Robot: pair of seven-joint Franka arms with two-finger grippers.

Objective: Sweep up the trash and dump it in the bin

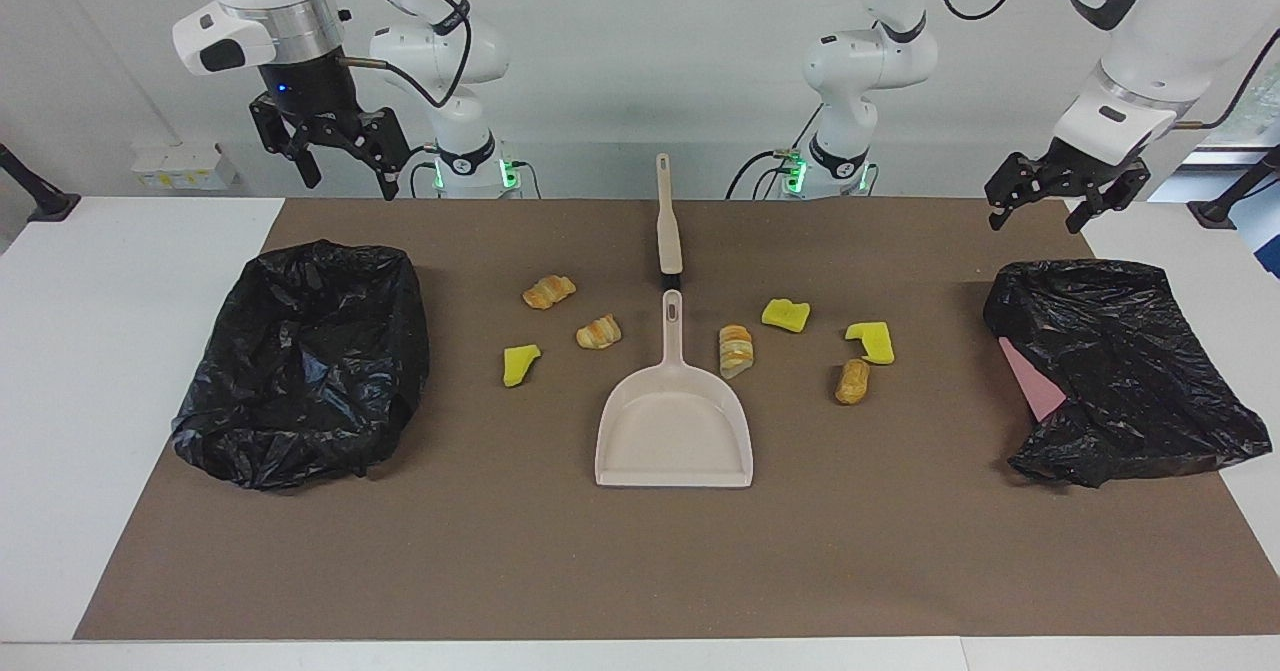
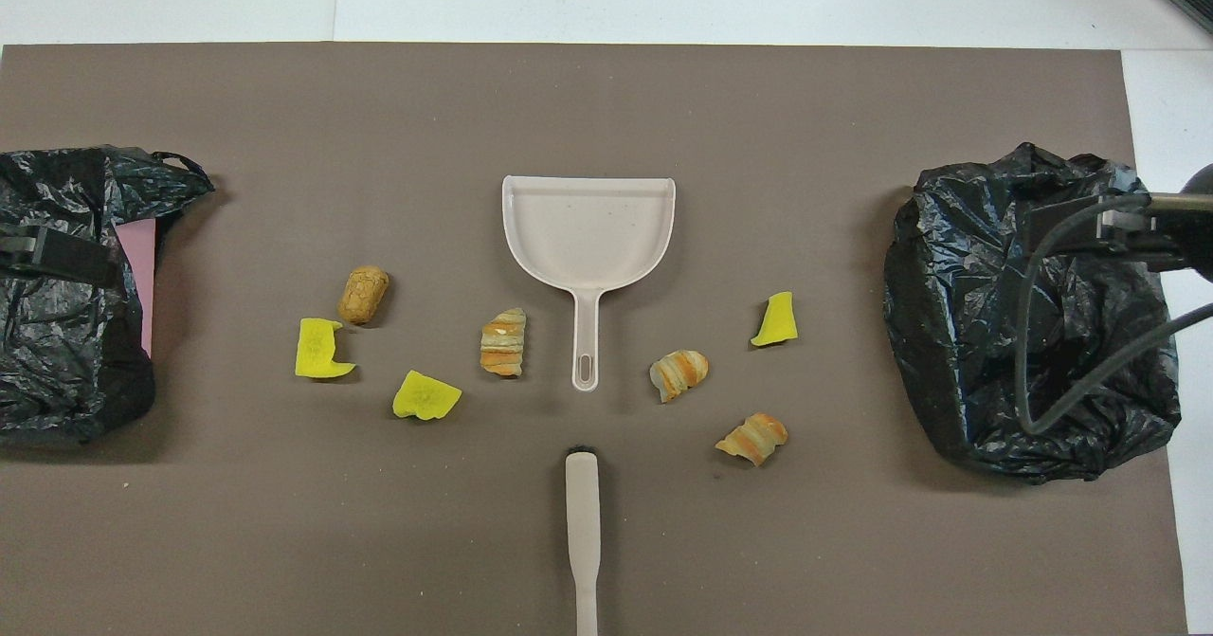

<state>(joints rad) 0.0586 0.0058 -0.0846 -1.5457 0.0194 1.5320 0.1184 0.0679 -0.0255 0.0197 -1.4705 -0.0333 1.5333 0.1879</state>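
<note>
1. Your two bins: one [image 1: 300, 361] sits below the right gripper [image 1: 340, 156], the other [image 1: 1120, 371] below the left gripper [image 1: 1060, 196].
2. Both grippers hang raised with jaws wide, holding nothing.
3. The dustpan [image 1: 675, 431] lies midway between them, the brush [image 1: 667, 216] just at its handle end.
4. Your trash [image 1: 736, 350], seven pieces, lies scattered on both sides of the dustpan handle.

A white surface [image 1: 120, 371] is seen, most of it covered by a brown mat [image 1: 640, 551]. A plain pale wall [image 1: 620, 61] is seen past the robots' end of it. A white socket box [image 1: 180, 166] is mounted low on that wall toward the right arm's end. A window [image 1: 1250, 121] with daylight is glimpsed at the left arm's end. The scene is evenly lit, with soft shadows.
</note>
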